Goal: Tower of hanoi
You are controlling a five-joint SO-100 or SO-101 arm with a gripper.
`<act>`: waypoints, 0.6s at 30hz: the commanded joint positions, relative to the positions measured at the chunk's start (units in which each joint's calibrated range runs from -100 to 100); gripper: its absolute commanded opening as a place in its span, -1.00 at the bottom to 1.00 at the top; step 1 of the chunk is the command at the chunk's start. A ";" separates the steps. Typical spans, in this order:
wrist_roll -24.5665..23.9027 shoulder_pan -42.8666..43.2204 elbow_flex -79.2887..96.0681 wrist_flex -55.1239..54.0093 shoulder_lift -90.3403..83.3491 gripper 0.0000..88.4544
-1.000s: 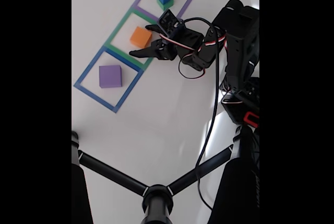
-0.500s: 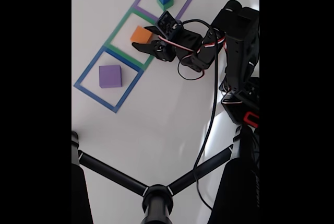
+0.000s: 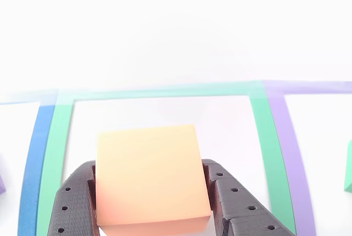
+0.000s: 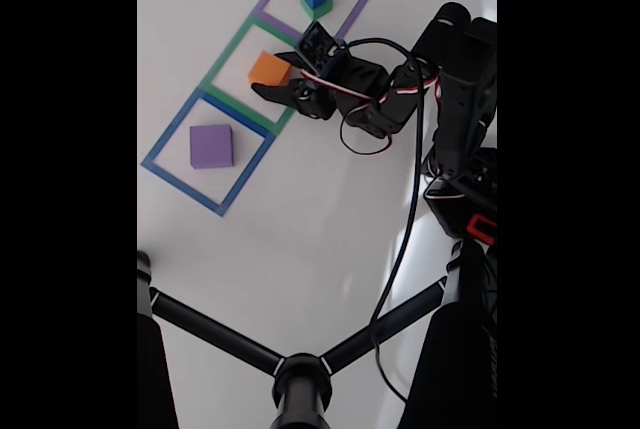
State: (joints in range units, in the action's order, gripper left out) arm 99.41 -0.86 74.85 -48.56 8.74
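We see purple cube (image 4: 211,145) at 7 o'clock in the blue square (image 4: 165,142). The gripper (image 4: 270,73) has moved in since a second ago; fingers (image 3: 74,203) now pinch the orange cube (image 3: 149,176) in the green square (image 3: 264,137). Likely lifting next.

Matt foam-like orange block (image 3: 148,178); ridged black plastic tool (image 3: 151,203); glossy white table (image 4: 300,239).
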 commanded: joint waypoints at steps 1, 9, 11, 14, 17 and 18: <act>0.59 0.96 1.06 11.88 -15.08 -0.75; 0.59 1.15 -1.30 46.37 -43.34 -0.76; 0.59 1.24 -4.39 56.17 -48.67 -0.77; 0.59 1.91 -12.94 72.28 -54.07 -0.77; 0.59 3.26 -26.39 90.09 -56.17 -0.77; 0.59 3.64 -31.30 95.44 -56.26 -0.77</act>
State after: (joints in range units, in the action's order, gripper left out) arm 99.41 1.19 61.71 24.72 -43.44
